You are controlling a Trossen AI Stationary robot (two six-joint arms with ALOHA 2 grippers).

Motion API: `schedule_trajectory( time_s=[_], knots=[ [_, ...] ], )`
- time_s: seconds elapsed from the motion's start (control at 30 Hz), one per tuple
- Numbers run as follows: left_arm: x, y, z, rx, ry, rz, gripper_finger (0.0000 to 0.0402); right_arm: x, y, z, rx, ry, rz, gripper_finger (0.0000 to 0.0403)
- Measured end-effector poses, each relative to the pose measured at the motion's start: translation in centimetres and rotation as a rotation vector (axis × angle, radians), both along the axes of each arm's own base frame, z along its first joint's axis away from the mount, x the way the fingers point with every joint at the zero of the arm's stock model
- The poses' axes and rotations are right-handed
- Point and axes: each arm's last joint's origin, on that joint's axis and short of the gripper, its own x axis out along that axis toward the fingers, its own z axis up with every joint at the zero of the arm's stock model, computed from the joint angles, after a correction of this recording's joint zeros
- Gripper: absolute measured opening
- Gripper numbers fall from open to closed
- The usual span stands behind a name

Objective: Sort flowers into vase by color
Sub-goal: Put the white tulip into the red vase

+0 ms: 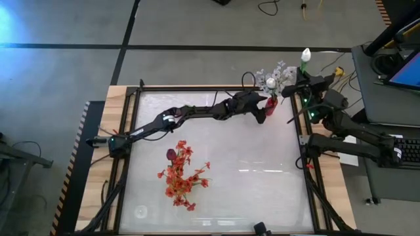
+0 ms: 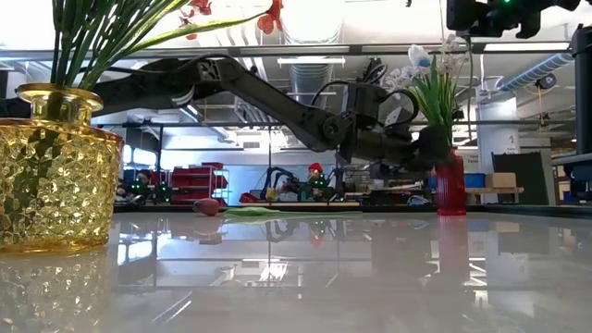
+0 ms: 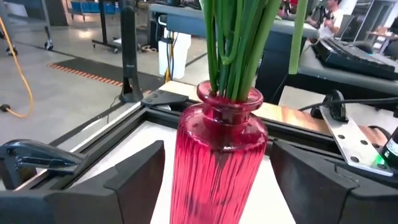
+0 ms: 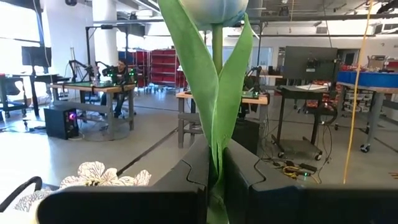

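Blossoms of the yellow vase [image 2: 54,166] are cropped in the low view; only green stems and a few red-orange petals show. Two vases: the yellow one is knobbly glass, the red vase [image 3: 219,158] is ribbed glass with a narrow neck, standing near the table's far right corner and holding green stems topped by pale sprays [image 1: 275,75]. Red-orange flowers [image 1: 182,176] spread over the table's near-left middle; one dark maroon bud [image 1: 171,154] lies at their far edge. Left gripper [image 3: 217,180] straddles the red vase, fingers wide, apparently clear of the glass. Right gripper [image 4: 214,171] pinches one white tulip [image 1: 306,55] by its leafy stem, held beyond the table's far right corner.
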Motion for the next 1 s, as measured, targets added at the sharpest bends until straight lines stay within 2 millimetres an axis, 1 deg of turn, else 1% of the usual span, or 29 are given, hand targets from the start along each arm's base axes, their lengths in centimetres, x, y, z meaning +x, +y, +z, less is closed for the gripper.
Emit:
schedule_trajectory(
  time_s=[0.3, 0.57, 1.0],
  knots=[
    [-0.1, -0.1, 0.2, -0.02, 0.06, -0.026, 0.0277, -1.0, 0.5, 0.1, 0.002, -0.035, 0.007, 0.0017],
    [-0.3, -0.2, 1.0, -0.033, 0.093, -0.047, 0.0277, -1.6, 1.1, 0.2, -0.001, -0.053, 0.031, 0.0017],
    [-0.3, -0.7, 1.5, -0.021, 0.139, -0.062, 0.0277, -1.3, 1.8, 0.1, 0.011, -0.04, 0.113, 0.0017]
  ],
)
